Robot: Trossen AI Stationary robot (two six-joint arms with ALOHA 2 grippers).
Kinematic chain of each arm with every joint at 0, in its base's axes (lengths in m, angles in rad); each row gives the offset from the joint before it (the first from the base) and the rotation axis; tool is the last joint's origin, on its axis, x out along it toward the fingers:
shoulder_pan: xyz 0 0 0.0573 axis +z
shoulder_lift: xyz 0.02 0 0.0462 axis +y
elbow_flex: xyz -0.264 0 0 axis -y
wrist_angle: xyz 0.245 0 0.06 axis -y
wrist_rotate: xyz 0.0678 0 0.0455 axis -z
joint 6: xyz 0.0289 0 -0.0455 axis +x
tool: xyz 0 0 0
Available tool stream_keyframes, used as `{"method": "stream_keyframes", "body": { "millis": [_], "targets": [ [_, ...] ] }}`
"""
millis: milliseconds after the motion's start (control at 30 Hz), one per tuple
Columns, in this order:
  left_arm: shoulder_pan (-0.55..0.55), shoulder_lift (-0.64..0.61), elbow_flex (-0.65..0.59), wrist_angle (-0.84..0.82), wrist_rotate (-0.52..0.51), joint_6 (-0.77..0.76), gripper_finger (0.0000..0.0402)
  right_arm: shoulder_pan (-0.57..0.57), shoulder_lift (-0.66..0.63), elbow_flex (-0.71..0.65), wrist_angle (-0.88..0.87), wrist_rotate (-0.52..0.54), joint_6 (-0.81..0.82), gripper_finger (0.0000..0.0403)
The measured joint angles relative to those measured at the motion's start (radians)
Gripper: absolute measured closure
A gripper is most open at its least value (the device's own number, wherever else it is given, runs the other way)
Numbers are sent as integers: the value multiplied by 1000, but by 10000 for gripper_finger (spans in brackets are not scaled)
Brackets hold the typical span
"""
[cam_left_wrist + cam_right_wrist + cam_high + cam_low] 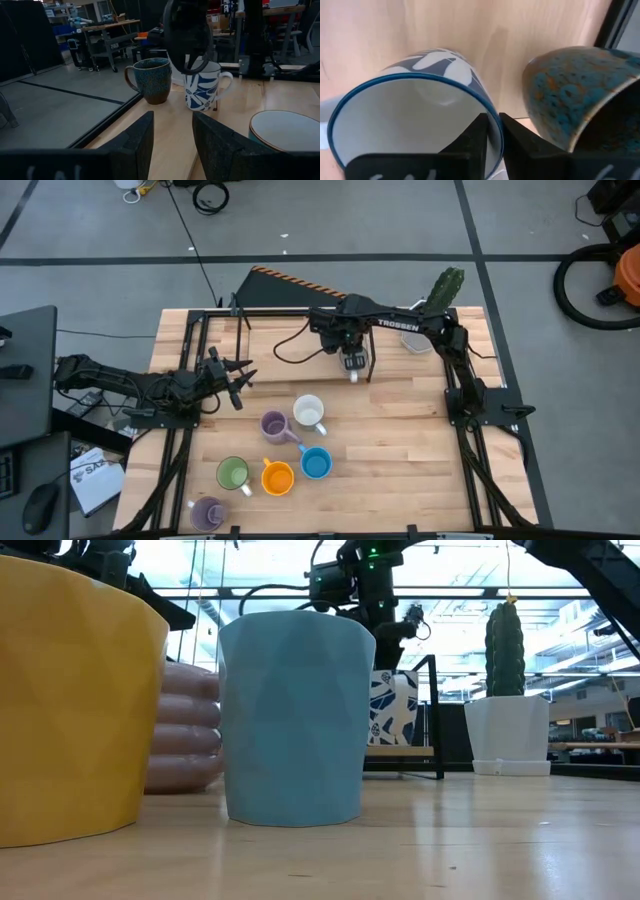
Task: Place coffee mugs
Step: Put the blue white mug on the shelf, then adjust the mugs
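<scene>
My right gripper (350, 362) reaches over the far middle of the table and is shut on a white mug with a blue leaf pattern (202, 91). A dark speckled mug (152, 80) stands right beside it. My left gripper (240, 375) hovers open at the left side, pointing toward both; it touches nothing. Nearer the front stand a purple mug (273, 425), a white mug (308, 412), a blue mug (315, 463), an orange mug (277, 477), a green mug (233, 473) and a second purple mug (207, 513), all on their bases. My right gripper pinches the patterned mug's rim (496, 131), on the side toward the speckled mug. One finger (476, 142) is inside the cup and one (520, 145) is outside. The fingers come from above, pointing down. The mug is upright; its base (200, 107) looks to be on a raised wooden shelf.
A white angular pot with a green cactus (440, 295) stands at the far right corner. Black frame rails (190, 350) run along the left, right and far edges. In the low view the blue mug (293, 720) and the orange mug (70, 700) block the left part of the table.
</scene>
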State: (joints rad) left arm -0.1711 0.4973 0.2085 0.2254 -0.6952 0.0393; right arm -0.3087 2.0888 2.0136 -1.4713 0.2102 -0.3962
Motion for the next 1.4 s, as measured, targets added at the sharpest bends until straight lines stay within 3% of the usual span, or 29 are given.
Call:
{"method": "stream_keyframes", "body": {
  "millis": [300,933,1267,1400],
  "targets": [
    [0,0,0,0,0,0,261,-7,0,0,3,83,-2,296],
    [0,0,0,-1,0,0,261,18,0,85,-9,114,30,202],
    [0,0,0,-1,0,0,261,7,0,85,-17,105,68,106],
    [0,0,0,-1,0,0,261,-18,0,85,-18,51,74,71]
  ]
}}
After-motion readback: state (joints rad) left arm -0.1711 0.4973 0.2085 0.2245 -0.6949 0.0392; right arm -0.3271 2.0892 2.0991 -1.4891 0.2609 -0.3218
